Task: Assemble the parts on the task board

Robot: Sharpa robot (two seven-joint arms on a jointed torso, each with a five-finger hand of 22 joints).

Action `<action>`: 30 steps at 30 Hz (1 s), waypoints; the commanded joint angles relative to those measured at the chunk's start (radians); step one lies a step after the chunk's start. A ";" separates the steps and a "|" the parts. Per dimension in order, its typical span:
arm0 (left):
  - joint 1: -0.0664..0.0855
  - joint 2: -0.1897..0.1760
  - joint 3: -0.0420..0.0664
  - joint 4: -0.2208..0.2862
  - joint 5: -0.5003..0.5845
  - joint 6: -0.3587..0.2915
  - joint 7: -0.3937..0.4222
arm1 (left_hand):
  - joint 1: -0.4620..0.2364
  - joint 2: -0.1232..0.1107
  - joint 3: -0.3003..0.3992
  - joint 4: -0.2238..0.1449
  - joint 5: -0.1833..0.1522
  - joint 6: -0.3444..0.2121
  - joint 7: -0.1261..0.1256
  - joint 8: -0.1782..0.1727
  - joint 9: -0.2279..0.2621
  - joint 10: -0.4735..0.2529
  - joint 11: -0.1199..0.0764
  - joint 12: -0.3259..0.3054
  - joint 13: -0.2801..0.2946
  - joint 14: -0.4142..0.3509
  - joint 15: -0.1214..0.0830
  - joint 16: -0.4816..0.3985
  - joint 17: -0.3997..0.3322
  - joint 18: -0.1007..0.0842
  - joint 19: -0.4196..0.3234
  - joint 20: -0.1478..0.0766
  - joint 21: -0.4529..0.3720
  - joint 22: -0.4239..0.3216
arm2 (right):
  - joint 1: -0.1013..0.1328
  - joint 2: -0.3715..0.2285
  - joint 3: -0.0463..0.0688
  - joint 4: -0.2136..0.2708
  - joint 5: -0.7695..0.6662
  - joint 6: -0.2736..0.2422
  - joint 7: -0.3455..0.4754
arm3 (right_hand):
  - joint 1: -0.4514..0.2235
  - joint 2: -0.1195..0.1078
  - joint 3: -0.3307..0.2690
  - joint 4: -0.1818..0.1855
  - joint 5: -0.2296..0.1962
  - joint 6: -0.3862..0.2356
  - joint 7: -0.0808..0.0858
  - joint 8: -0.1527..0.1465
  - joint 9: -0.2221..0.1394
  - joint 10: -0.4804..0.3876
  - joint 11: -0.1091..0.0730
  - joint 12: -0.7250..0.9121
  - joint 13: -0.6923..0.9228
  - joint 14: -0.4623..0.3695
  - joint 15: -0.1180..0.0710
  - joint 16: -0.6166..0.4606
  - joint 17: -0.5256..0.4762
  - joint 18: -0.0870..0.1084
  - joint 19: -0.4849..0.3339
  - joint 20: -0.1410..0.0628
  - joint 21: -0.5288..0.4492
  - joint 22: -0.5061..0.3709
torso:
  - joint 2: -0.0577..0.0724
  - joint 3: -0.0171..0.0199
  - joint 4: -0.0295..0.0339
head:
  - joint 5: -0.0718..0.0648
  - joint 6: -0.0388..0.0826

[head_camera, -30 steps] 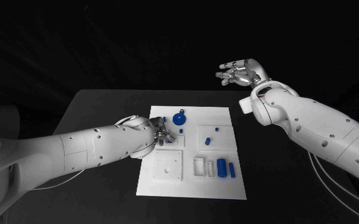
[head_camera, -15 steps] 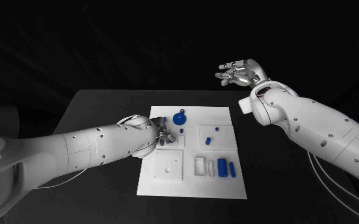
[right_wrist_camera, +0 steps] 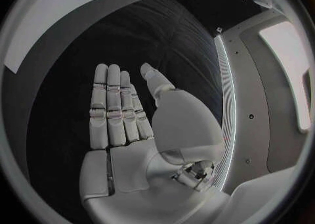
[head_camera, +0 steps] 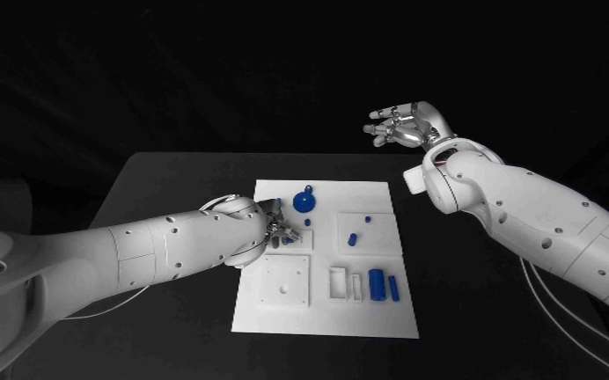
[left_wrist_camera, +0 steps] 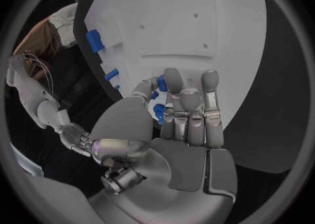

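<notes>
The small blue plastic parts lay on the flat white task board in the middle of the black desk: a round blue disc toward the board's far edge, small pegs near its middle, and short blocks by its near right corner. You could judge them light, rigid and rather slick, so each wanted a pinch across its sides from above, not a push that would slide it over the board.

Your silver left hand rested on the board's left side. In the left wrist view its fingers were together and curled over the small white plate, with small blue pieces just past the thumb. Whether one was actually pinched I could not tell; the palm hid the contact.

Your silver right hand was raised beyond the desk's far right corner, fingers apart, holding nothing.

The board's recesses were too small to read.
</notes>
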 commanded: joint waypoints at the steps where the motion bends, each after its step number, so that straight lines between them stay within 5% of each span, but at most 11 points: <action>1: -0.003 0.006 -0.001 0.001 0.005 0.013 0.008 | 0.010 -0.014 0.118 -0.105 -0.014 0.018 -0.013 -0.007 -0.006 0.021 -0.011 0.001 0.002 0.005 -0.002 0.002 -0.002 -0.001 0.009 0.001 -0.010 0.004 | -0.001 0.001 0.000 0.000 -0.004 0.016 0.003 | -0.003 0.006 -0.003 0.002 0.002 -0.004 0.000 -0.001 0.001 -0.003 0.002 -0.005 -0.002 -0.009 0.002 -0.002 -0.003 -0.007 -0.009 0.001 0.005 -0.006 | 0.000 0.0000 -0.0001 | -0.001 0.000; 12: -0.003 0.003 -0.001 0.000 0.004 0.008 0.016 | 0.045 -0.089 0.032 0.048 -0.132 0.025 -0.023 -0.007 -0.052 0.015 -0.014 0.002 0.003 -0.001 -0.004 -0.010 -0.020 -0.012 0.020 -0.003 -0.043 0.014 | -0.002 0.000 0.000 0.000 -0.004 0.017 0.003 | -0.006 0.004 -0.007 0.006 -0.002 -0.016 0.002 -0.001 0.000 -0.013 0.007 -0.011 -0.003 -0.022 0.008 -0.010 -0.011 -0.009 -0.019 0.007 -0.001 -0.028 | 0.000 -0.0006 0.0000 | -0.003 0.002; 20: -0.003 -0.003 0.000 0.000 0.004 0.010 0.020 | 0.091 -0.121 0.006 0.133 -0.154 0.028 -0.023 -0.007 -0.060 0.013 -0.013 0.003 0.001 -0.005 -0.005 -0.012 -0.026 -0.015 0.027 -0.005 -0.065 0.030 | -0.003 0.000 0.000 0.001 -0.004 0.018 0.005 | -0.019 0.000 0.007 0.012 -0.005 -0.033 0.012 -0.002 0.000 -0.070 0.038 -0.074 -0.006 -0.113 0.055 -0.088 -0.084 -0.013 -0.118 0.056 -0.043 -0.115 | 0.000 -0.0014 0.0004 | -0.004 0.002; 30: -0.003 -0.004 0.000 0.000 0.004 0.004 0.023 | 0.099 -0.139 -0.029 0.200 -0.315 0.039 -0.022 -0.005 -0.053 0.014 -0.012 0.006 0.002 -0.005 -0.004 -0.013 -0.027 -0.016 0.032 -0.004 -0.076 0.039 | -0.004 -0.001 0.000 0.000 -0.003 0.020 0.006 | -0.020 -0.009 0.016 0.020 -0.013 -0.041 0.014 -0.002 0.000 -0.066 0.044 -0.118 -0.007 -0.109 0.064 -0.107 -0.185 -0.009 -0.113 0.069 -0.035 -0.255 | 0.000 -0.0011 -0.0002 | -0.004 0.004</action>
